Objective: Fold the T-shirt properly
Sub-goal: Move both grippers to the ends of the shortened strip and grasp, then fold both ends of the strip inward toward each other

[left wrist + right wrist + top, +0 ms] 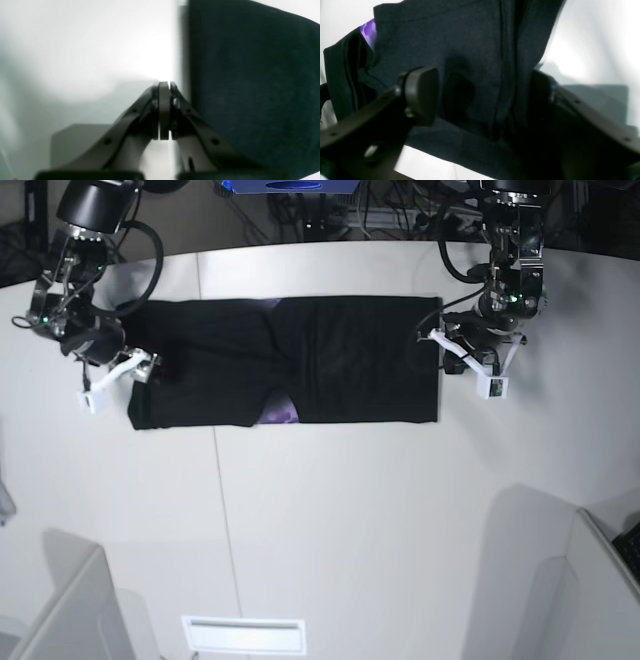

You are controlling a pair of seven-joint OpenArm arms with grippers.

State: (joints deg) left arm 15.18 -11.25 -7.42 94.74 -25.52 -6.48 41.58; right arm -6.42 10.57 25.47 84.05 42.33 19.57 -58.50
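The black T-shirt (350, 360) lies flat on the white table (350, 510) as a long rectangle, with a bit of purple print (283, 414) showing at its front edge. My left gripper (441, 345) is shut and empty, just off the shirt's right edge. In the left wrist view its fingers (165, 83) meet with the shirt (250, 75) beside them. My right gripper (145, 365) is at the shirt's left end. In the right wrist view it (482, 95) is open, jaws on either side of a fold of the shirt (475, 37), with the purple print (368, 31) showing.
Grey panels stand at the front left (70, 610) and front right (590, 580) corners. A white slotted plate (243, 635) sits at the table's front edge. Cables and equipment (330, 205) crowd the back edge.
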